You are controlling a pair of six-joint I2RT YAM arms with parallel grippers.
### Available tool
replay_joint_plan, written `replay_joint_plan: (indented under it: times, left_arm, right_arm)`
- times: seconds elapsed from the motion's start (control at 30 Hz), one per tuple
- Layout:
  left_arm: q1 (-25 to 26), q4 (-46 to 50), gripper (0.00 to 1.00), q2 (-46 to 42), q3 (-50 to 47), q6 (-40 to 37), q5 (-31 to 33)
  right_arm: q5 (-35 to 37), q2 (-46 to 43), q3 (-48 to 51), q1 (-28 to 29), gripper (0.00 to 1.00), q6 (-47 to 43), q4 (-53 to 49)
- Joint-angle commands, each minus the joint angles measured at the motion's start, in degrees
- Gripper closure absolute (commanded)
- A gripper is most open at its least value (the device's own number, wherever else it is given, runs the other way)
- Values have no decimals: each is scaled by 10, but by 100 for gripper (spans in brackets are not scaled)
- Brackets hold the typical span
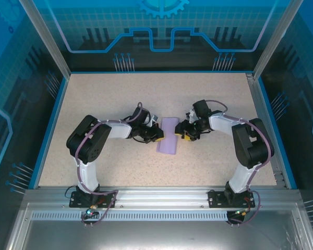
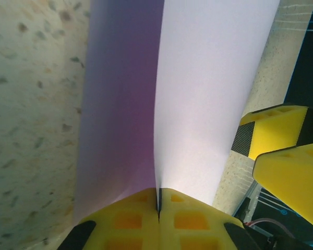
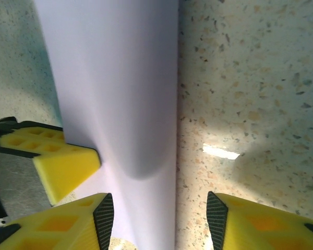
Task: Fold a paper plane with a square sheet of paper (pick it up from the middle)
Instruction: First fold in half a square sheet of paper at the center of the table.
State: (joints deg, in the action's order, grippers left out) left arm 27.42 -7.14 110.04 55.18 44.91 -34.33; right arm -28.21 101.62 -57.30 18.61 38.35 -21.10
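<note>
The speckled tabletop (image 1: 94,99) is lying bare on all sides of the work, running out to a blue rim (image 1: 48,130) and tinted panels (image 1: 21,104) at the left, right and back, with a metal rail (image 1: 161,195) along the near edge. Both arms are reaching in toward the middle, so the open room is sitting behind and to the outer side of each one.

The square sheet of paper (image 1: 169,136) is lying at the tabletop's centre, between the two grippers, bowed up into a long curve. The left gripper (image 2: 159,208) is pressing its yellow fingers together on the paper's left long edge, pinching it so that two lavender layers are rising from the seam. The right gripper (image 3: 159,219) is standing spread, its fingers (image 3: 68,224) straddling the sheet's long edge: one over the paper, the other over bare tabletop. Whether either is touching the sheet I cannot tell.

The grippers are crowding each other: in the right wrist view a left finger (image 3: 57,156) is touching the paper just beside the right gripper.
</note>
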Motion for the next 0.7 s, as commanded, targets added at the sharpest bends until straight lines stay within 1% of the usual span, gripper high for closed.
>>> replay_joint_plan:
  times: [0.0,0.07,0.2,0.37,0.43,0.67]
  left_arm:
    - [-14,63,100,-16,30,-47,-11]
    - [-17,75,100,-9,39,-53,-16]
    - [-16,69,100,2,44,-49,-26]
    - [-16,69,98,4,46,-47,-24]
    - [-17,68,97,4,46,-47,-25]
    - [-17,64,96,13,45,-45,-28]
  right_arm:
    - [5,20,-19,16,46,-5,-15]
    - [5,28,-25,22,46,-3,-17]
    - [-4,37,-33,34,46,2,-8]
    - [27,47,-50,37,46,-1,-26]
    - [29,54,-53,36,47,-4,-27]
    - [45,76,-75,36,46,-12,-42]
